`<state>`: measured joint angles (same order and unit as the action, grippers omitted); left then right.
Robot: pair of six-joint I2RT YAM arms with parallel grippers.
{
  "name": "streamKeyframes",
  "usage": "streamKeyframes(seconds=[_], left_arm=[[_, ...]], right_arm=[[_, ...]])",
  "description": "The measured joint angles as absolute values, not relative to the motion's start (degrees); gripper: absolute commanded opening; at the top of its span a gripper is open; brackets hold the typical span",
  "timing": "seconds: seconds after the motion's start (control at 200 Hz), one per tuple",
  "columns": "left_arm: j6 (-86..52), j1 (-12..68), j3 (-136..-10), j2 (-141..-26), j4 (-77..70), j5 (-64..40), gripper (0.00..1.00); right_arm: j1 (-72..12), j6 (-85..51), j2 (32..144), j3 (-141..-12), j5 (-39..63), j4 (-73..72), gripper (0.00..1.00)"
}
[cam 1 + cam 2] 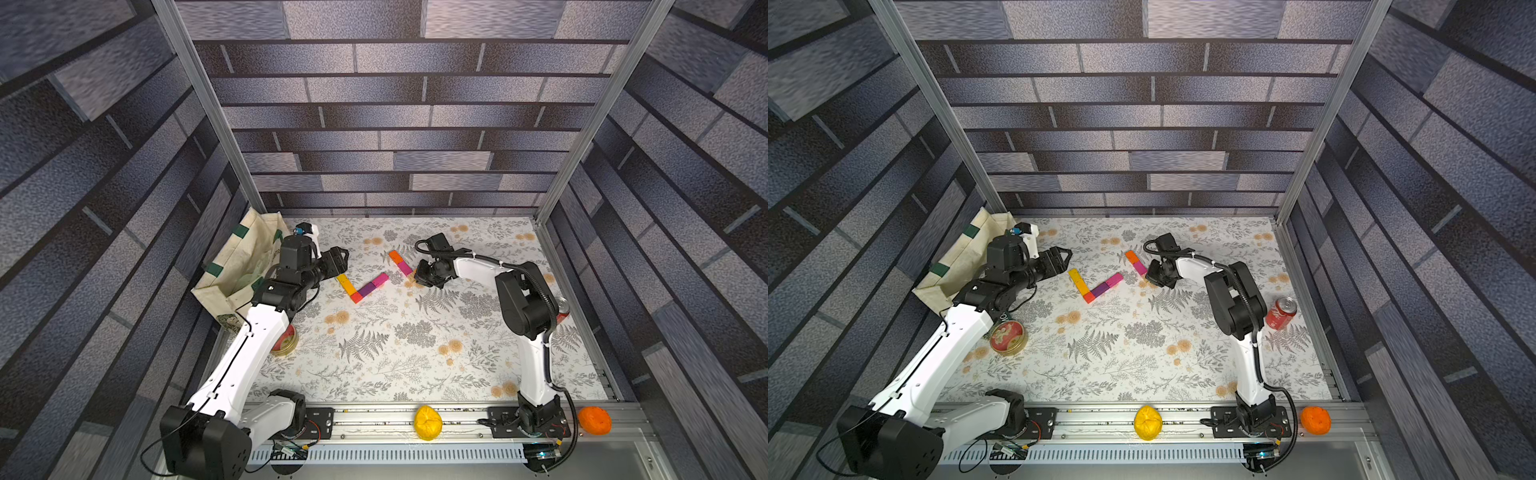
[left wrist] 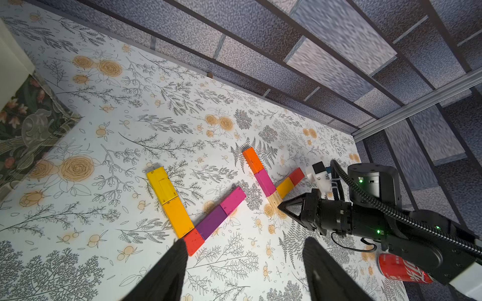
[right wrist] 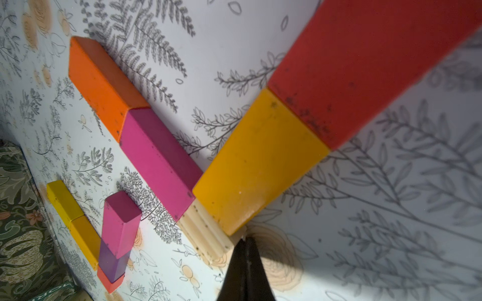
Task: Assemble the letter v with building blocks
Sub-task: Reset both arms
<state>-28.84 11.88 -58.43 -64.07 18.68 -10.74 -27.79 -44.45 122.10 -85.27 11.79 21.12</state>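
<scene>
On the floral table (image 1: 395,365), toward the back wall, two V-shaped figures of building blocks were noted lying flat, side by side with a gap between them. The first V (image 1: 368,289) was made of a yellow block (image 2: 161,186) and an amber block (image 2: 177,217) in one row, a red block (image 2: 194,241) at the point, and a purple block (image 2: 211,221) and a magenta block (image 2: 233,199) in the other row, each touching the next. The second V (image 2: 264,182) was seen to run from an orange block (image 2: 253,160) through a second magenta block (image 3: 156,161) to a plain wood cube (image 3: 208,234) at the point, then through a second amber block (image 3: 258,161) to a second red block (image 3: 352,78). The right gripper (image 3: 246,243) was found with fingers pressed together, holding nothing, its tip at a corner of the wood cube; contact could not be confirmed. The left gripper (image 2: 243,245) was held with fingers wide apart and empty, near the first V and touching none of its blocks. A red soda can (image 1: 1281,311) was seen near the right arm, and a cloth bag (image 1: 237,266) beside the left arm.
</scene>
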Motion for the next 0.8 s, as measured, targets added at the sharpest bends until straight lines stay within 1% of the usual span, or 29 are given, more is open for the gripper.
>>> streamKeyframes(seconds=[0.601, 0.797], left_arm=[[-29.0, 11.5, -57.8, -64.1, 18.4, -11.6, 0.73], [-29.0, 11.5, -57.8, -64.1, 18.4, -11.6, 0.72]], right_arm=[[-27.8, -45.3, 122.9, -86.3, 12.1, 20.7, 0.00], [-27.8, -45.7, 120.4, -82.3, 12.3, 19.2, 0.00]])
